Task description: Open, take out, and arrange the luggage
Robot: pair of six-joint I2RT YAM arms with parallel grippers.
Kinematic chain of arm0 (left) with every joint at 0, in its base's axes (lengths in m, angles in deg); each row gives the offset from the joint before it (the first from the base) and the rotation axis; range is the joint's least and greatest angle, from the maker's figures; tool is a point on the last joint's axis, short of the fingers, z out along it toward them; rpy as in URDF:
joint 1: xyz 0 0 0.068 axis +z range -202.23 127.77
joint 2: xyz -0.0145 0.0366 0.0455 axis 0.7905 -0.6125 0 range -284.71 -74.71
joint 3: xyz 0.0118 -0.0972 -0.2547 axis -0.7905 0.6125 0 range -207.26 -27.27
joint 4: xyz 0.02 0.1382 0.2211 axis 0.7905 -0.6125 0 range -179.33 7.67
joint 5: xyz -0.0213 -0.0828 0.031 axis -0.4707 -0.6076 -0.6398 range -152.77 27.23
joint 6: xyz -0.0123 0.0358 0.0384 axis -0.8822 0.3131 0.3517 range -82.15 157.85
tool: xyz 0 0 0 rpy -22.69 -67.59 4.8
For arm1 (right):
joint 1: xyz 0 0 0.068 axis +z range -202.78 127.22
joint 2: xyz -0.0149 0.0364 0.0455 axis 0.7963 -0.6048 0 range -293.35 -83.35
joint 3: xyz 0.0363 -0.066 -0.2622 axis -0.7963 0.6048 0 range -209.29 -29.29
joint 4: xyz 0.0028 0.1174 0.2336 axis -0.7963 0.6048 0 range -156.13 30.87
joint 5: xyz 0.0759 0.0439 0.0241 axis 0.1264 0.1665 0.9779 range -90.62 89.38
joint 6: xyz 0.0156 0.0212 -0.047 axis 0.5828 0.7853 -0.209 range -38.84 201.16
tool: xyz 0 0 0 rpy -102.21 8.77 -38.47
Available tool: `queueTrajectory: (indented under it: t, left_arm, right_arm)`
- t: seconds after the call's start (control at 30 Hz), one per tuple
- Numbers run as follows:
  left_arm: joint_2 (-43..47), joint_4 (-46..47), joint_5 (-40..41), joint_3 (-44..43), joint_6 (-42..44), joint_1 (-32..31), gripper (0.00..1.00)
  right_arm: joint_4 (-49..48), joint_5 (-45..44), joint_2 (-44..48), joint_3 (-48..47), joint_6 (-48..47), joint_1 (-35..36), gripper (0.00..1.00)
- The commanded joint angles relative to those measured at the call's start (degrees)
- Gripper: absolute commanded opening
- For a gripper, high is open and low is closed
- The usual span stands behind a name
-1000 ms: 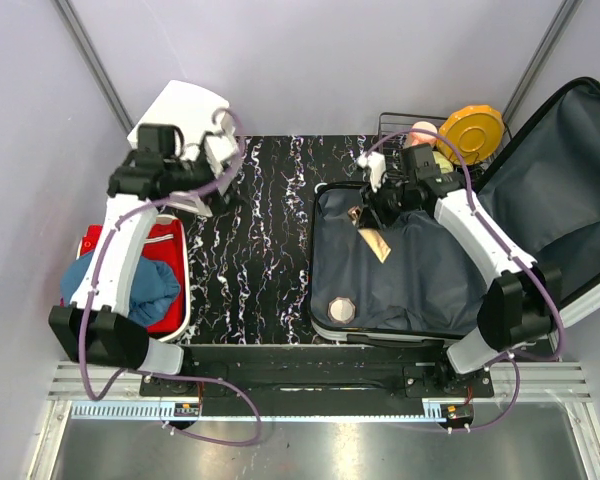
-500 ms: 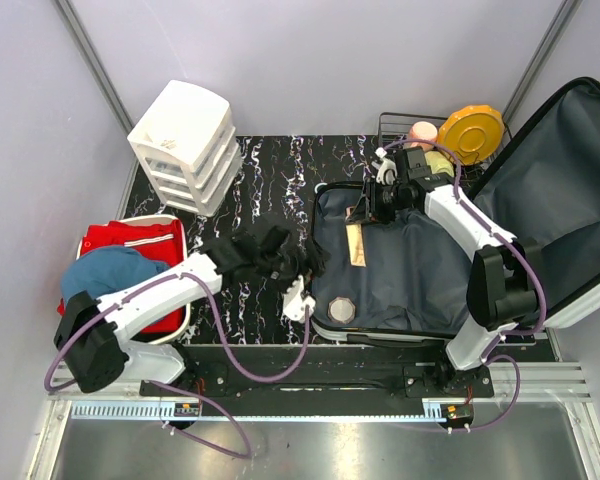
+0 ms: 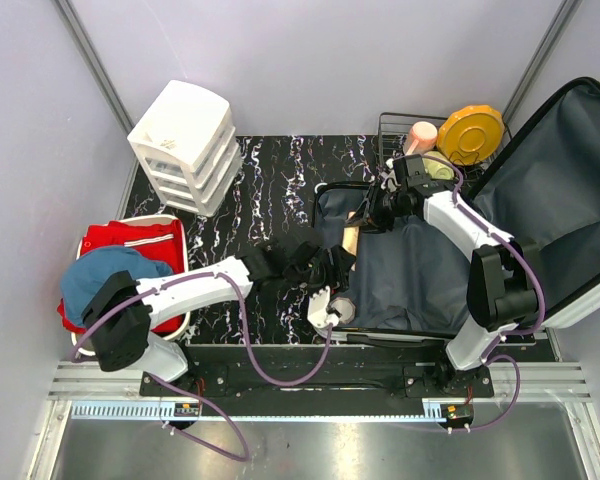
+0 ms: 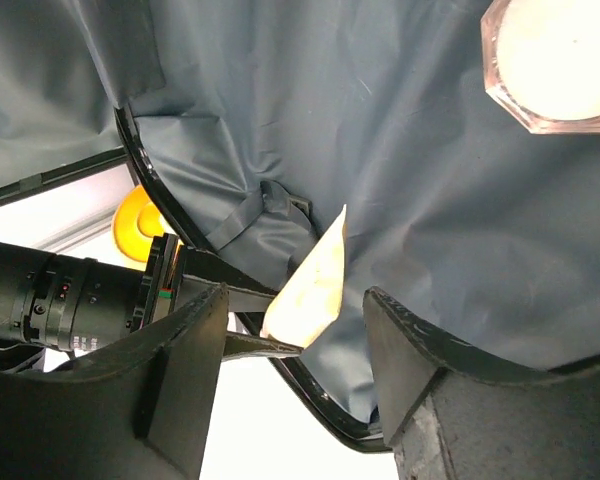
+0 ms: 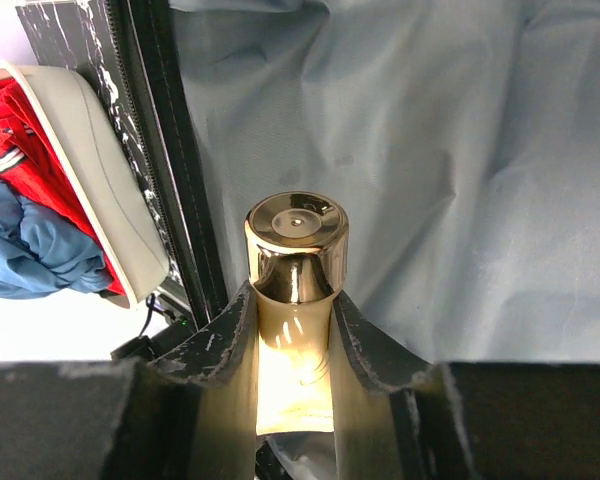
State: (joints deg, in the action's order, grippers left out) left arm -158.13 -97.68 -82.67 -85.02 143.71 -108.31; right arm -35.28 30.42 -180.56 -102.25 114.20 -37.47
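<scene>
On the right of the table (image 3: 250,200), the luggage (image 3: 400,285) is laid open. Over its grey lining, a gold-capped cream tube (image 5: 296,240) is clamped by the right gripper (image 5: 292,300). The left gripper (image 4: 295,310) is held at the tube's tail, fingers (image 4: 195,370) apart.

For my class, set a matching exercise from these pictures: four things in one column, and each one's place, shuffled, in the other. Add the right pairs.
Things
1. drawer unit
2. gold-capped tube
3. blue cloth
4. yellow disc

Places
A. in the white tub
B. at the wire basket
C. at the far left corner of the table
D. gripped by the right tool

Pairs: 1-C, 2-D, 3-A, 4-B
</scene>
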Motion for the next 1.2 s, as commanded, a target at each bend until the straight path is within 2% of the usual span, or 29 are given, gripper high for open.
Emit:
queueTrajectory:
  t: [0.0, 0.1, 0.33, 0.43, 0.47, 0.5, 0.53, 0.57, 0.6, 0.7, 0.77, 0.8, 0.87, 0.9, 0.93, 0.97, 1.0, 1.03, 1.07, 1.1, 1.13, 1.17]
  left_arm:
    - [-2.27, 6.21, 3.64, -1.66, 1.8, -0.7, 0.59]
    - [-3.77, 7.35, 4.52, -1.74, 2.24, -0.79, 0.55]
    - [-5.88, 9.55, 5.75, -2.8, 1.19, -0.79, 0.39]
    - [-6.06, 10.78, 6.19, -2.89, 0.05, -0.79, 0.26]
    - [-5.97, 11.22, 6.62, -2.71, -0.48, -0.79, 0.2]
    - [-5.79, 11.92, 6.98, -2.54, -2.22, -0.88, 0.07]
    - [-5.62, 13.67, 7.15, -2.36, -3.46, -0.79, 0.0]
    - [-4.75, 14.82, 7.24, -1.93, -5.39, -0.79, 0.0]
    - [-4.22, 15.18, 7.16, -1.92, -9.23, -0.79, 0.0]
    - [-0.79, 11.77, 6.11, -4.02, -17.84, -0.44, 0.0]
    - [2.36, 7.55, 3.83, -6.47, -23.22, 0.35, 0.0]
    - [3.43, 6.14, 3.12, -7.45, -28.82, 0.7, 0.0]
    - [5.71, 2.88, 0.5, -12.17, -36.13, 2.97, 0.0]
    - [6.07, 0.44, -0.39, -14.47, -45.13, 4.29, 0.0]
    - [5.99, -0.89, -1.97, -17.19, -49.66, 7.7, 0.0]
    - [5.2, -2.12, -2.77, -23.57, -54.4, 10.0, 0.0]
    - [4.5, -4.31, -3.56, -26.94, -64.02, 12.54, 0.0]
    - [3.45, -5.38, -4.61, -30.62, -68.55, 15.35, 0.0]
    - [0.91, -6.43, -6.27, -38.06, -72.77, 21.38, 0.0]
    - [-0.59, -8.53, -6.81, -41.7, -79.86, 24.4, 0.0]
    - [-3.48, -9.33, -8.12, -48.52, -83.16, 30.44, 0.0]
    - [-4.81, -9.86, -8.83, -51.46, -86.06, 33.37, 0.0]
  right_arm:
    - [-3.78, 2.96, 3.52, 0.9, 5.71, -0.19, 0.13]
    - [-5.09, 4.89, 3.87, 2.21, 7.39, -0.28, 0.13]
    - [-5.71, 6.04, 4.57, 3.62, 8.27, -0.19, 0.12]
    - [-5.72, 6.22, 4.66, 3.71, 8.18, -0.28, 0.13]
    - [-5.89, 6.22, 4.57, 3.45, 8.01, -0.37, 0.18]
    - [-5.8, 6.22, 4.49, 3.1, 7.49, -0.54, 0.22]
    - [-5.8, 6.22, 4.31, 2.66, 6.87, -0.72, 0.27]
    - [-5.72, 6.39, 4.22, 1.09, 6.17, -1.68, 0.34]
    - [-5.8, 6.39, 4.05, -0.06, 4.25, -2.3, 0.48]
    - [-4.67, 5.34, 3.61, -5.94, -1.8, -5.1, 0.76]
    - [-3.18, 2.9, 3.17, -10.41, -5.51, -6.34, 0.84]
    - [-2.82, 1.75, 3.25, -11.66, -8.49, -7.65, 0.91]
    - [-2.55, -0.1, 3.34, -14.38, -12.01, -8.89, 0.95]
    - [-2.55, -0.63, 3.6, -15.0, -13.16, -9.85, 0.96]
    - [-2.46, -1.86, 4.21, -15.88, -14.13, -10.3, 1.0]
    - [-2.46, -2.3, 4.66, -16.15, -16.66, -10.65, 1.0]
    - [-2.46, -2.48, 5.09, -16.33, -17.91, -10.91, 1.0]
    - [-2.46, -2.66, 6.06, -16.24, -19.14, -11.26, 1.0]
    - [-2.46, -3.44, 6.59, -16.15, -20.89, -11.27, 1.0]
    - [-2.46, -3.54, 7.2, -15.89, -21.43, -11.53, 1.0]
    - [-2.64, -3.36, 8.25, -15.37, -21.96, -11.71, 1.0]
    - [-2.73, -3.19, 8.87, -14.93, -23.18, -11.79, 1.0]
